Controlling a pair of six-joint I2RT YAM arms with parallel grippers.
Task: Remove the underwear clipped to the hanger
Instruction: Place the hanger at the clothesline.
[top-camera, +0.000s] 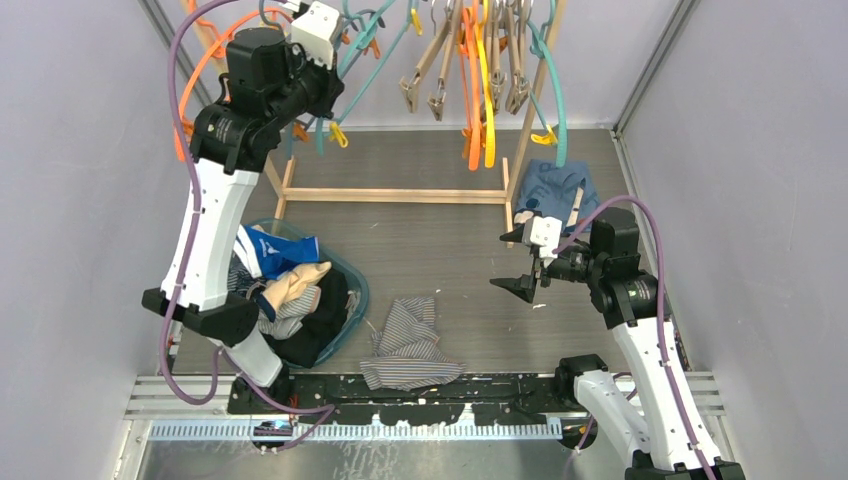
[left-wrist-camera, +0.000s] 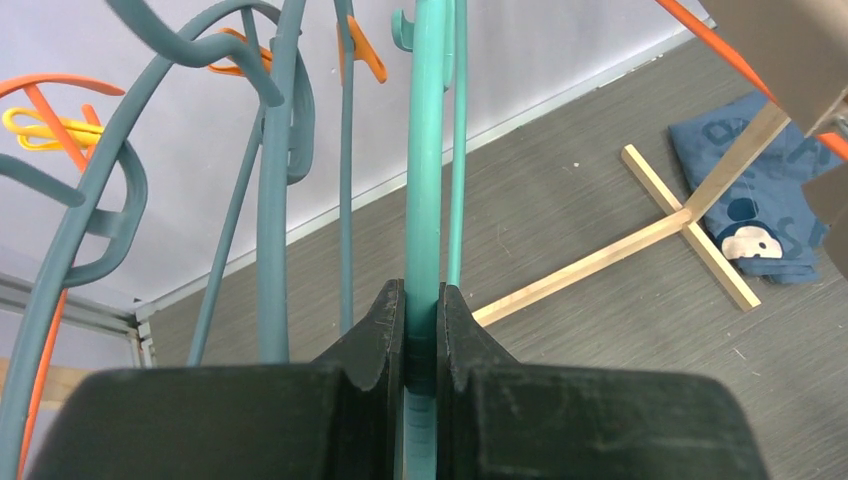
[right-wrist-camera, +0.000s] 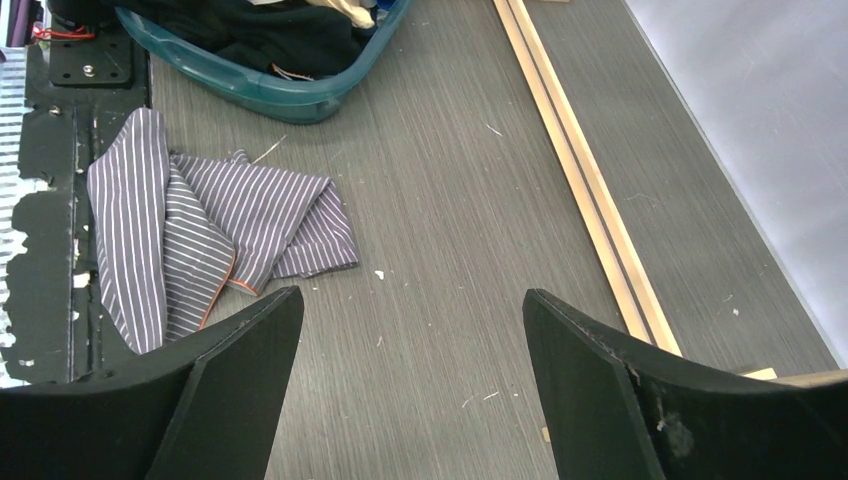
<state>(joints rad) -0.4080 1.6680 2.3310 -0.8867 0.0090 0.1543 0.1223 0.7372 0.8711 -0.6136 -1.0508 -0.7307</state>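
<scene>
Two grippers, two states. First, left gripper (left-wrist-camera: 423, 305): fingers clamped shut on a teal hanger (left-wrist-camera: 424, 180), its bar rising straight up from between the pads. Other teal hangers (left-wrist-camera: 272, 200) hang just left of the fingers. Beyond and right of the fingers, wooden rack foot (left-wrist-camera: 590, 262) on the table (left-wrist-camera: 560, 180); blue printed garment (left-wrist-camera: 750, 170) lies past it.

Second, right gripper (right-wrist-camera: 410, 300): fingers spread wide, gripping nothing, above the table. Just ahead of the fingertips, to the view's left, striped underwear (right-wrist-camera: 200, 215) lies crumpled on the table, clear of both fingers. Farther ahead on that side, a teal bin (right-wrist-camera: 270, 95) holds more underwear (right-wrist-camera: 290, 40), dark and beige pieces piled. Ahead-right of the fingers, rack rail (right-wrist-camera: 585, 200) runs away.
</scene>
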